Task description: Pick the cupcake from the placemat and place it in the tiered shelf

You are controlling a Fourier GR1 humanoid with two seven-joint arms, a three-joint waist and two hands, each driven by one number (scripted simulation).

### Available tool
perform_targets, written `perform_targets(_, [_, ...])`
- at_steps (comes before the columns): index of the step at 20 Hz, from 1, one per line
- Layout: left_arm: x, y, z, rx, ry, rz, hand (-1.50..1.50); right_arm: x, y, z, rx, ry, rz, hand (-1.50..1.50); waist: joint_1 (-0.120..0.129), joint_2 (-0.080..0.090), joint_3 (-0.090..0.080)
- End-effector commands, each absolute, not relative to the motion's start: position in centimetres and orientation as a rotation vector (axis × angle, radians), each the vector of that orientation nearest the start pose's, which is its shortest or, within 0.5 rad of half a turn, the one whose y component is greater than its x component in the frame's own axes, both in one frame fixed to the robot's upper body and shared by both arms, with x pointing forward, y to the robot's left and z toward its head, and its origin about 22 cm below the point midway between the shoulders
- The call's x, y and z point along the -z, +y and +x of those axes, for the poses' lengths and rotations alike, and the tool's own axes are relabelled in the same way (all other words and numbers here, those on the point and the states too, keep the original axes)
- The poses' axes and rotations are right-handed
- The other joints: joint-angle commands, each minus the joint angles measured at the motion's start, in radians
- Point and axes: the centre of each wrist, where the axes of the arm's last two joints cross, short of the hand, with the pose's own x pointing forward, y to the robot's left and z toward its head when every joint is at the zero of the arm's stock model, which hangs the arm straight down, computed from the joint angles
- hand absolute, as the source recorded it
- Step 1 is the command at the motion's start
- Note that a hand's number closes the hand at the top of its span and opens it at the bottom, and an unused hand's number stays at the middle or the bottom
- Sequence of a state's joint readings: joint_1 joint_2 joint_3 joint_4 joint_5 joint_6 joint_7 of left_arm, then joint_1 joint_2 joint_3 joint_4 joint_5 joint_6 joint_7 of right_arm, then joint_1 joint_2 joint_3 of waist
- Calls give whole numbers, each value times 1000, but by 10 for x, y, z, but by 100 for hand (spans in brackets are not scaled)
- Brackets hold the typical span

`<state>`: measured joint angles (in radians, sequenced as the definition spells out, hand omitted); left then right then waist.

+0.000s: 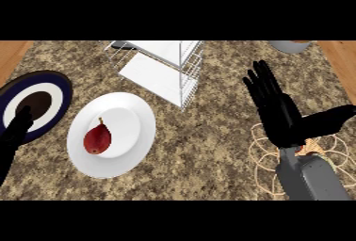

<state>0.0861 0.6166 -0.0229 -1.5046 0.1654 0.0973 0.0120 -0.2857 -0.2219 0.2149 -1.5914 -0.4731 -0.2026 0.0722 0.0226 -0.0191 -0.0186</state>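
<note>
1. Lowest in the frame, at the lower right, lies the placemat (pixel 265 165), a pale looped mat flat on the table (pixel 208 141). My right forearm comes in over it.
2. The cupcake (pixel 311 147) sits on that mat, and only a small tan and orange sliver shows beside my wrist. The rest is hidden beneath me, so I cannot tell how it stands.
3. My right hand (pixel 281 117) hangs above the cupcake, fingers straight and pointing toward the top of the frame, thumb spread out to the right. It grips nothing. I judge it is spread this way to come down around the cupcake, so the pick is not yet made.
4. Left of centre, a white plate (pixel 132 110) holds a red pear (pixel 97 139). It has no part in my task, but lies near the path to the shelf.
5. At the left edge my left hand (pixel 17 129) rests with relaxed fingers up, holding nothing, partly over a dark plate (pixel 61 89) with a white ring.
6. At the top centre stands the tiered shelf (pixel 163 66), white trays in a wire frame, well apart from the cupcake. Its trays are where the cupcake must go.
7. A grey object (pixel 292 45) shows at the top right; I cannot tell what it is.
8. I see no brand, label or readable writing anywhere.
</note>
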Motion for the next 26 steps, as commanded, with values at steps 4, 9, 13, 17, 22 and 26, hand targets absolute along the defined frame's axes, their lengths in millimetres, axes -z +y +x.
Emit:
perform_targets(4, [-22, 377, 218, 98, -1400, 403, 0, -87, -266, 303, 108, -1751, -293, 150, -35, 17, 14])
perform_targets(9, [-6, 373, 208, 23, -1323, 365, 0, -37, -380, 269, 258, -1439, -1080, 150, -104, 36, 1])
perform_targets(13, [-7, 350, 221, 42, -1346, 282, 0, 13, -310, 254, 290, -1433, -1189, -150, -39, 18, 15])
perform_targets(17, [3, 345, 223, 38, -1327, 271, 0, 18, -257, 252, 300, -1396, -1167, -150, -34, 16, 12])
perform_targets(22, [-4, 350, 226, 47, -1330, 287, 0, 25, -323, 253, 134, -1099, -1371, -150, -34, 21, 5])
perform_targets(26, [-5, 355, 227, 24, -1337, 282, 0, 27, -329, 248, 6, -870, -1360, -150, -38, 18, 0])
